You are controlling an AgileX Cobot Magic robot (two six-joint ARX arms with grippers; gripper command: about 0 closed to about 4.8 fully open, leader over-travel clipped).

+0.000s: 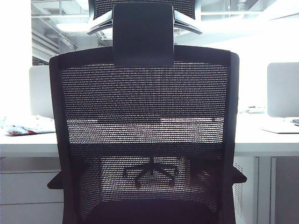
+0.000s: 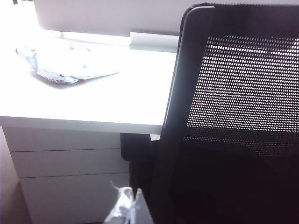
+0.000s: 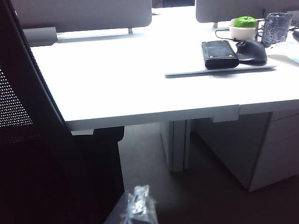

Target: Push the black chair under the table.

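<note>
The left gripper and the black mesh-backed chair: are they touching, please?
Apart. The left wrist view shows a dark gap between the left gripper tips and the black mesh-backed chair frame.

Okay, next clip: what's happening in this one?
A two-arm robot faces the back of the black chair, which stands right in front of the table, its armrests about level with the desk edge. The left gripper sits low beside the chair's left frame edge; the right gripper is low by its right side. Neither visibly touches the chair, and whether they are open or shut cannot be told. A crumpled wrapper lies on the desk.
</note>
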